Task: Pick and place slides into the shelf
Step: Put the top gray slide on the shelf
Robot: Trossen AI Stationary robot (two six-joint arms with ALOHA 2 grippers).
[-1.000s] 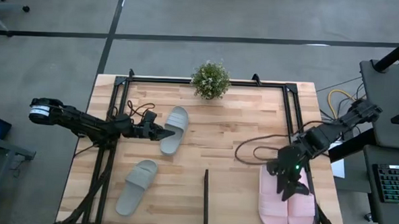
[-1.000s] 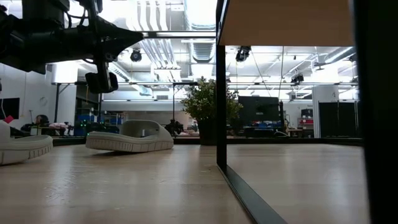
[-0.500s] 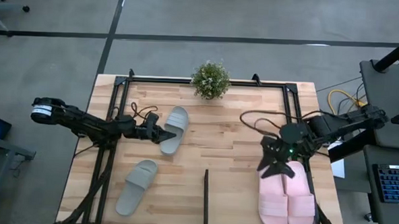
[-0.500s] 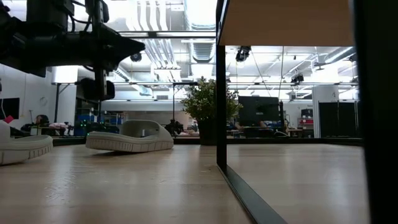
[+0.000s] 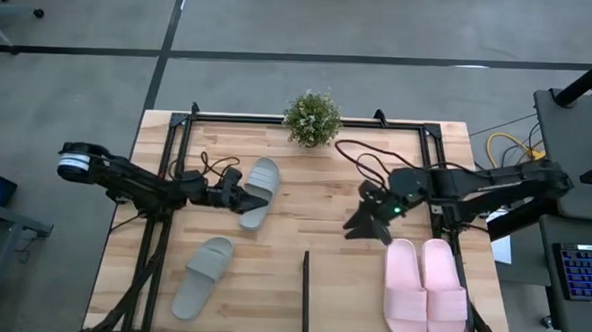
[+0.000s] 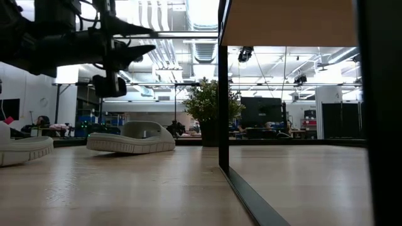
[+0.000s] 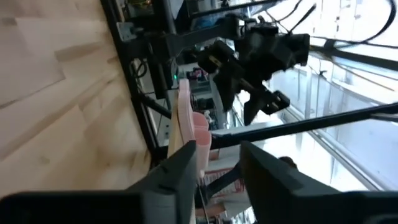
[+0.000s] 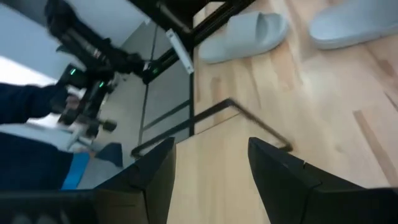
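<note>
The far grey-green slide (image 5: 259, 190) lies sole-down on the table's left half, and its mate (image 5: 202, 275) lies nearer the near edge. Both show in the low view (image 6: 130, 138) (image 6: 22, 149). The pink pair (image 5: 426, 290) lies side by side at the near right. The shelf shows from above as a thin black strip (image 5: 306, 292); its pale panel (image 6: 289, 22) shows in the low view. My left gripper (image 5: 242, 197) is open, raised (image 6: 146, 39) beside the far grey-green slide. My right gripper (image 5: 364, 227) is open above the table's middle, left of the pink pair.
A potted plant (image 5: 312, 118) stands at the far edge. Black frame rails (image 5: 177, 141) (image 5: 438, 162) run along the left, far and right sides. Loose cables (image 5: 361, 164) trail behind the right arm. Bare planks lie between the grey-green slides and the pink pair.
My right gripper has left the pink pair, swinging toward the table's left and far edge to the middle of the table. My left gripper has crept a little toward the right, closer to the far grey-green slide. No slide has moved.
</note>
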